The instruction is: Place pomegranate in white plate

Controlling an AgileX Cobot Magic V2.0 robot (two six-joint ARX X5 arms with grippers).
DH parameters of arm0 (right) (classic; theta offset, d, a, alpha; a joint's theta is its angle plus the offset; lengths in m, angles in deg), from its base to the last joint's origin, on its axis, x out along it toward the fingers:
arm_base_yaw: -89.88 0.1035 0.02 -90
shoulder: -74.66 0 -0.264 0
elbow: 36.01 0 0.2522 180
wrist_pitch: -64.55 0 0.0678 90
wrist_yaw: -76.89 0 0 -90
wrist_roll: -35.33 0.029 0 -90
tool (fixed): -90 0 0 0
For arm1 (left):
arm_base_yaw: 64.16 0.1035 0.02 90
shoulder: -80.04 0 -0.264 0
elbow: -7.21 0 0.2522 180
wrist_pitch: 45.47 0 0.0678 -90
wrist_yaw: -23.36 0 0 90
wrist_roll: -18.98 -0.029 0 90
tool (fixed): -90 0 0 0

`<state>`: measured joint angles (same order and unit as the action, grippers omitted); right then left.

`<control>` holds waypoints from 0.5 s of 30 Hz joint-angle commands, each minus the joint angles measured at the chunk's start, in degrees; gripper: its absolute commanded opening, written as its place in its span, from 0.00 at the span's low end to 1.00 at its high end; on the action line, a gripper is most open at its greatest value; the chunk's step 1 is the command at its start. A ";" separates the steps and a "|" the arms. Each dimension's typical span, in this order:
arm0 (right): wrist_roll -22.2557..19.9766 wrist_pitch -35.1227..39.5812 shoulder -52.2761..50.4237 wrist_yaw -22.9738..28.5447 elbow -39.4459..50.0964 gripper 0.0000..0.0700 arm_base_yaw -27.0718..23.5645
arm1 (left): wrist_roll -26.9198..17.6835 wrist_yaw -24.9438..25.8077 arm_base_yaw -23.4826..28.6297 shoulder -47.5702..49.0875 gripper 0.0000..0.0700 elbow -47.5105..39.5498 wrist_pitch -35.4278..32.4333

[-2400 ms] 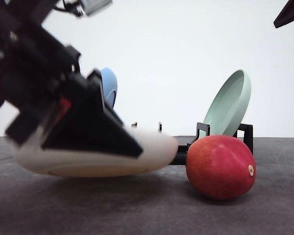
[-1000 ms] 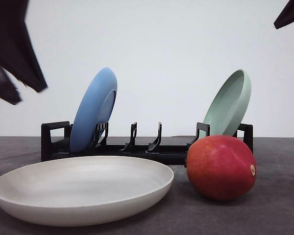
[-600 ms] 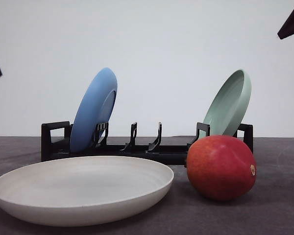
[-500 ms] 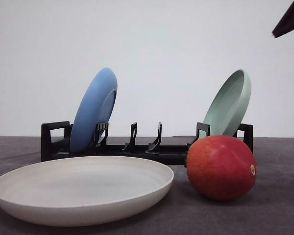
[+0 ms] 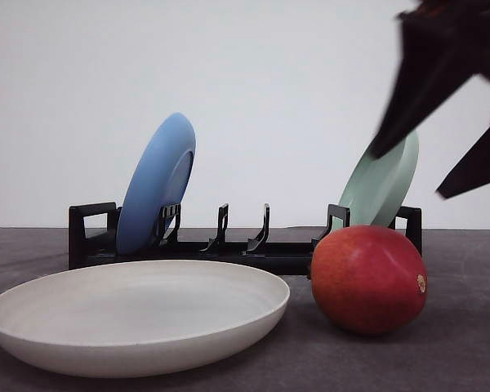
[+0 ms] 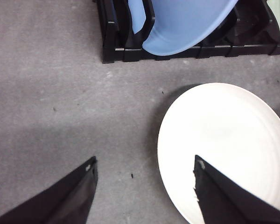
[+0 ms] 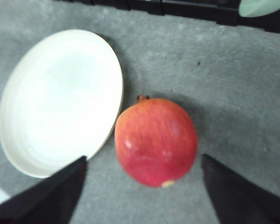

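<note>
The red pomegranate [image 5: 368, 280] lies on the dark table just right of the white plate [image 5: 131, 343], close to its rim. In the right wrist view the pomegranate [image 7: 156, 141] sits between the spread fingers of my right gripper [image 7: 142, 189], which is open and hangs above it; the white plate [image 7: 23, 93] lies beside it. In the front view the right gripper [image 5: 461, 122] is blurred, above the fruit at the upper right. My left gripper [image 6: 142, 193] is open over bare table, one finger over the white plate's [image 6: 233, 140] edge.
A black dish rack [image 5: 90, 237] stands behind the plate and fruit, holding a blue plate [image 5: 157, 181] on the left and a pale green plate [image 5: 381, 181] on the right. The rack [image 6: 113, 32] and blue plate [image 6: 186, 23] show in the left wrist view.
The left arm set the white plate down and withdrew up and out to the left. The right gripper has just dropped from the top right corner toward the pomegranate.
</note>
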<state>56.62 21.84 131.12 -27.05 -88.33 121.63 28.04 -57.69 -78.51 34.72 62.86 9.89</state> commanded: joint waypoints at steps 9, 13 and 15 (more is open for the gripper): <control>-1.91 8.82 12.50 3.92 -1.32 0.88 3.76 | -1.50 -0.17 -0.02 -0.35 0.56 0.85 -0.56; -2.26 10.58 16.42 3.92 -1.32 0.88 3.76 | -1.53 -0.17 -0.02 -0.35 0.56 0.85 -0.67; -2.26 10.77 18.08 3.91 -1.32 0.88 3.76 | -1.53 -0.17 -0.02 -0.35 0.56 0.85 -0.80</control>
<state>55.06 32.22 148.13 -23.39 -88.74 124.83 27.32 -57.71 -78.51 34.72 62.86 9.71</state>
